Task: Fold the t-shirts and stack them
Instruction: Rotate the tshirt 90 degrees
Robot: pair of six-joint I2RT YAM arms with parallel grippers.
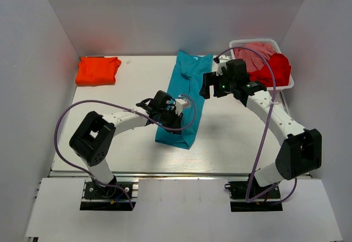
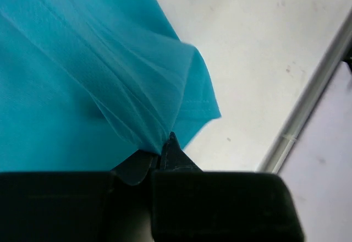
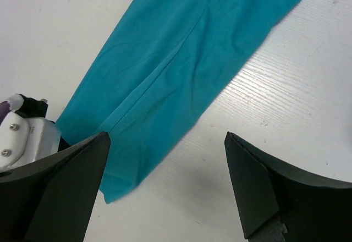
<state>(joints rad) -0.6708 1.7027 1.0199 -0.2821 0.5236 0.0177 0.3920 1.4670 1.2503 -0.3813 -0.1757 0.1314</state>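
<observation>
A teal t-shirt [image 1: 187, 85] lies as a long narrow strip down the middle of the table, from the back towards the front. My left gripper [image 1: 169, 118] is at its near end, shut on a pinched fold of the teal cloth [image 2: 126, 88], which rises in creases into the left gripper's tips [image 2: 164, 149]. My right gripper [image 1: 209, 85] hovers open over the strip's right edge, farther back. In its wrist view the right gripper [image 3: 166, 137] spans the teal t-shirt's [image 3: 181, 49] edge and bare table. An orange t-shirt [image 1: 98, 70] lies folded at the back left.
A white basket [image 1: 290, 83] at the back right holds a red t-shirt [image 1: 276, 69] and a pink one [image 1: 254, 52]. White walls enclose the table on three sides. The table's front edge rail [image 2: 308, 99] runs close to the left gripper.
</observation>
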